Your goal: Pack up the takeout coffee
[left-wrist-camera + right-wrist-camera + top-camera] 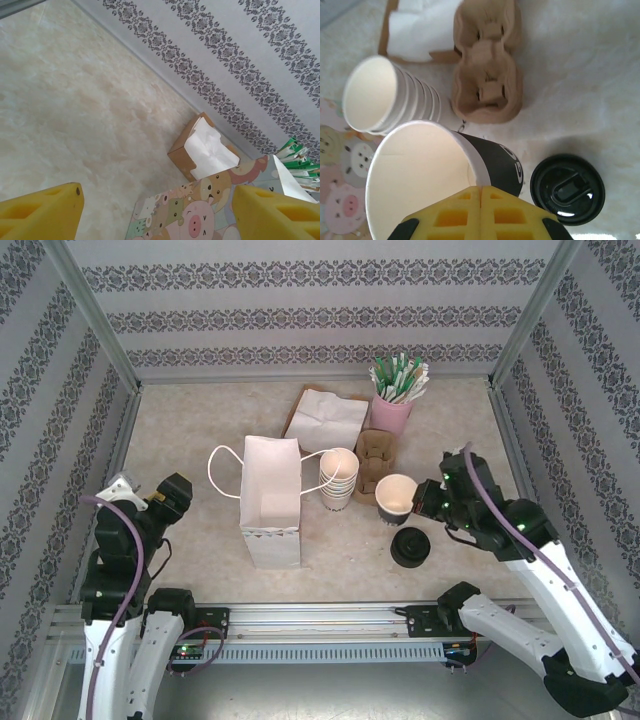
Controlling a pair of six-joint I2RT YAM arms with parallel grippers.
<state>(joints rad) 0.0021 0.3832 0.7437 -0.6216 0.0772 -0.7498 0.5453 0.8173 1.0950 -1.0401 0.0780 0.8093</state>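
Starting left: left gripper (156,205) is spread wide with nothing between its fingers, over bare table just left of the paper bag (270,502). The bag stands upright with its mouth open. Only white lining is visible inside, and cartoon pigs are printed on its side.

Behind it, a brown napkin box (325,418) holds white napkins. Right of the bag is a stack of cream cups (338,478), nested, the top one showing bare wall. Next is a cardboard cup carrier (375,462), its cells bare. Behind that, a pink cup (390,412) is stuffed with green-and-white sticks.

The takeout coffee cup (397,498) has a black sleeve and is uncapped. It sits just right of the stack and in front of the carrier, with only cream wall seen inside. The right gripper (481,192) is clenched on the cup's rim wall. A black lid (410,547) lies on the table just in front of the cup, apart from it.

Room: open table left of the bag and along the near rail, with a tight cluster around the cup. Walls on three sides.

Count: one bag, one box, one carrier, one pink cup, one dark cup. Can't tell the stack's count, or whether the lid is single or a low pile.
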